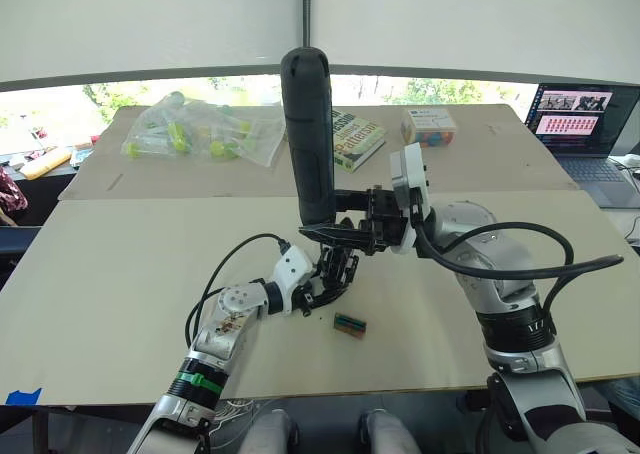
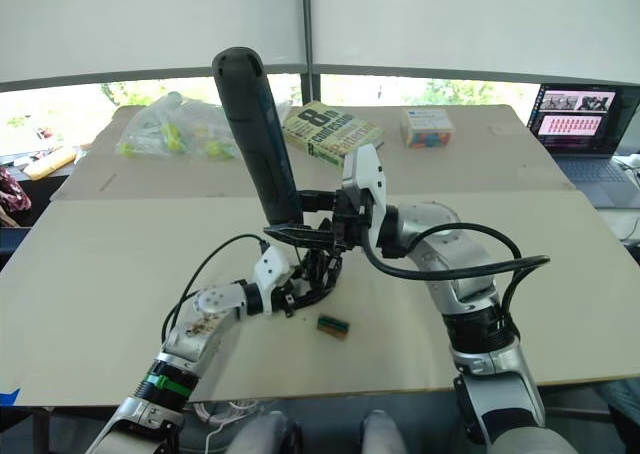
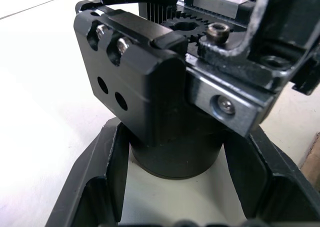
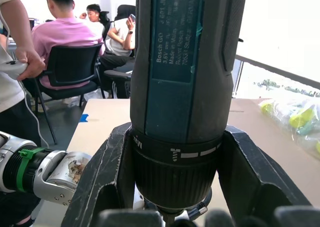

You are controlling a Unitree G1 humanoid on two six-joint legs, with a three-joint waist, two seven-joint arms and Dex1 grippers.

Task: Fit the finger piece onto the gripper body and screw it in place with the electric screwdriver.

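My right pincer (image 1: 330, 236) clamped the thick matte-black electric screwdriver (image 1: 308, 134) low, upright above the squat black gripper body (image 3: 165, 112), which my left pincer (image 1: 335, 274) gripped on the beige desk (image 1: 120, 274). The screwdriver looked top-heavy, so a low grip suited it.

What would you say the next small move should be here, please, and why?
Probably ease the electric screwdriver straight down onto a screw: the right gripper holds it upright directly above the gripper body, which the left gripper clamps on the table.
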